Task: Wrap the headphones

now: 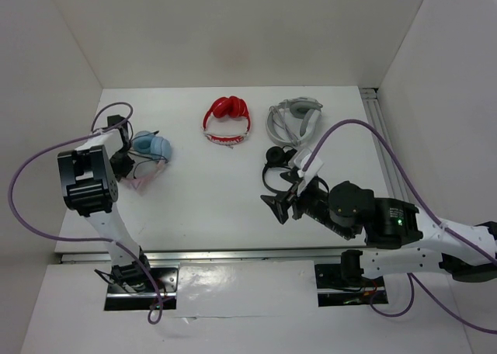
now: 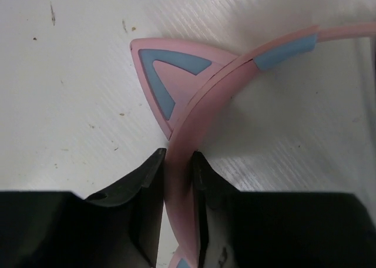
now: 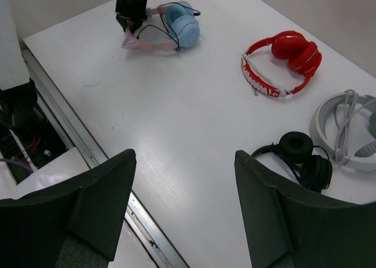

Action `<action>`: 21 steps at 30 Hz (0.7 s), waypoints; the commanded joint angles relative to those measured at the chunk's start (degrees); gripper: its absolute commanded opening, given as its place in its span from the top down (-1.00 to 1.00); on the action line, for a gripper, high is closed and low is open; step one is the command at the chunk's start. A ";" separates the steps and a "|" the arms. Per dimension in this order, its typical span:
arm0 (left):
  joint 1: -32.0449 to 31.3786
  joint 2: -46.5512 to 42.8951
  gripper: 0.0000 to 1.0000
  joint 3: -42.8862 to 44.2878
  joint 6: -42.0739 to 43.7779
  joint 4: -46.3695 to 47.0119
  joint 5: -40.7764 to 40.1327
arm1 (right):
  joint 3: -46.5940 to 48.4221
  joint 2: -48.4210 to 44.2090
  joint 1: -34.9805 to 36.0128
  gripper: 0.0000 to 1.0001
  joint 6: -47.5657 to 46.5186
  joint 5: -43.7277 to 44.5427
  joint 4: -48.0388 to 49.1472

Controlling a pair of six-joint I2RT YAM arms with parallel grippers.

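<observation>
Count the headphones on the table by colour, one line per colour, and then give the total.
light blue and pink cat-ear headphones: 1
red headphones: 1
white headphones: 1
black headphones: 1
Total: 4
</observation>
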 commanded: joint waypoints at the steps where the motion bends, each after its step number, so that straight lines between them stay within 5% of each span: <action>1: -0.92 3.55 0.27 -1.38 0.28 -6.40 -1.85 | -0.48 -0.14 0.37 -0.50 0.42 0.01 3.76; 2: -0.92 3.54 -0.01 -1.38 0.28 -6.92 -1.85 | -0.48 -0.14 0.37 -0.50 0.42 0.01 3.76; 7: -0.92 -2.95 -0.35 -0.85 -2.79 -8.15 -3.78 | -0.48 -0.14 0.37 -0.50 0.95 -0.52 3.76; 8: -0.92 -6.27 -0.99 -0.85 -2.80 -8.16 -3.78 | -0.48 0.39 0.37 -0.50 0.95 -1.04 3.76; 18: -0.92 -26.50 -1.00 -1.38 -5.17 -7.64 -3.26 | 1.28 1.44 0.37 -0.53 1.99 -2.19 3.76; 20: -1.44 -29.05 -1.00 -1.38 -5.17 -7.63 -2.55 | 1.81 1.45 0.37 -0.95 3.22 -2.19 3.06; 21: -2.06 -32.28 -1.00 -1.38 -4.65 -7.63 -1.94 | 2.51 1.45 0.37 -1.00 4.01 -2.19 2.19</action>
